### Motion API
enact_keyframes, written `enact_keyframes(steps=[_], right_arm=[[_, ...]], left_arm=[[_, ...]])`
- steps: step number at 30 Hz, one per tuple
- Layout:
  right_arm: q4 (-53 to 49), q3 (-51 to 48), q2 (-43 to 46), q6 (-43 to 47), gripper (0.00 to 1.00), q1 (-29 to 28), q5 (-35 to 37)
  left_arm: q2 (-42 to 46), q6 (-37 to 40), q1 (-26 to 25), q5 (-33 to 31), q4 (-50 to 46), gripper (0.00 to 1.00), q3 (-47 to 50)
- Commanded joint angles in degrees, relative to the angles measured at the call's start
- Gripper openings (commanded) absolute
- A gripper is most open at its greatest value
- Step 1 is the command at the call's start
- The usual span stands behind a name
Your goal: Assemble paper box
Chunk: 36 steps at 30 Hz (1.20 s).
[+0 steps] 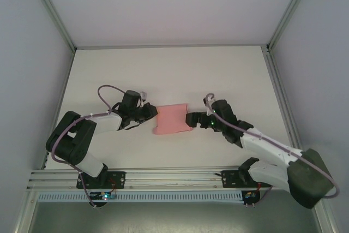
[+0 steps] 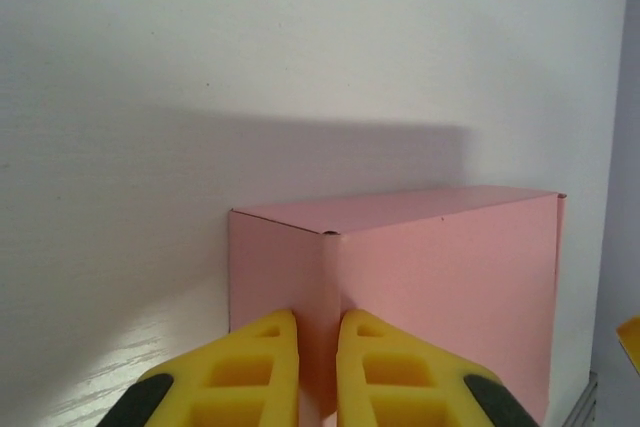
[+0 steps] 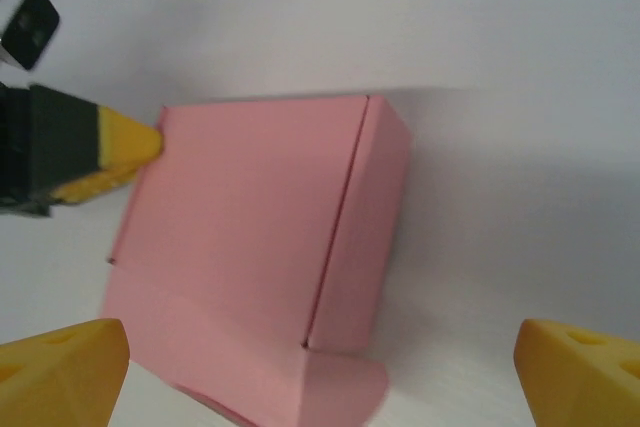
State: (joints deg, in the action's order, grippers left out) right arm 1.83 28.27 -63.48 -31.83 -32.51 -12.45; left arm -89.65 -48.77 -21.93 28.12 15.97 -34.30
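Two arms meet at the paper box [image 1: 172, 118], which lies about in the middle of the white table [image 1: 163, 69], one arm at each end of it. From above I see the left gripper [image 1: 151, 114] at the left end of the box and the right gripper [image 1: 192, 119] at the right end.

In my left wrist view the two yellow fingers [image 2: 265, 372] are almost together, with only a thin strip of pink card between them: they pinch a vertical corner edge of the box.

In my right wrist view the right gripper's fingertips [image 3: 65, 367] stand far apart, wide open, and they hold nothing. The box lies on the table just ahead of them. There I see also one yellow fingertip of the left gripper touching the far corner of the box.

The box looks folded up, with its top and one side wall formed. At the end near the right gripper a flap [image 3: 340, 387] with a rounded corner sticks out over the table.
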Motion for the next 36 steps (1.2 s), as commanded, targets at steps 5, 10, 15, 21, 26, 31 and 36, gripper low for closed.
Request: enact_keyframes(steps=[5,10,15,21,26,31,36], right_arm=[[-4.71,8.43,-12.75,-1.13,0.98,4.01,-19.02],[-3.24,12.37,-21.39,-0.92,0.98,4.65,-23.37],[3.43,13.19,-26.37,-2.64,0.89,4.81,-28.75],[17.05,9.28,-28.28,-8.43,0.82,6.56,-32.45],[24.14,7.46,-28.89,-11.35,0.71,6.66,-34.87],[23.97,6.80,-28.41,-11.81,0.43,6.79,-34.79],[20.19,7.64,-26.23,-12.68,0.33,7.45,-33.81]], left_arm=[[-2.55,2.82,3.21,4.16,2.61,0.05,5.11],[-2.96,3.31,3.92,5.45,4.34,0.06,5.74],[-3.71,4.17,3.93,5.61,4.08,0.06,5.13],[-4.35,3.95,3.98,6.01,6.36,0.06,5.39],[-4.54,4.16,4.02,5.98,6.50,0.08,4.45],[-3.28,3.79,4.04,5.94,9.24,0.13,4.31],[0.80,5.33,3.92,3.79,10.11,0.29,3.22]])
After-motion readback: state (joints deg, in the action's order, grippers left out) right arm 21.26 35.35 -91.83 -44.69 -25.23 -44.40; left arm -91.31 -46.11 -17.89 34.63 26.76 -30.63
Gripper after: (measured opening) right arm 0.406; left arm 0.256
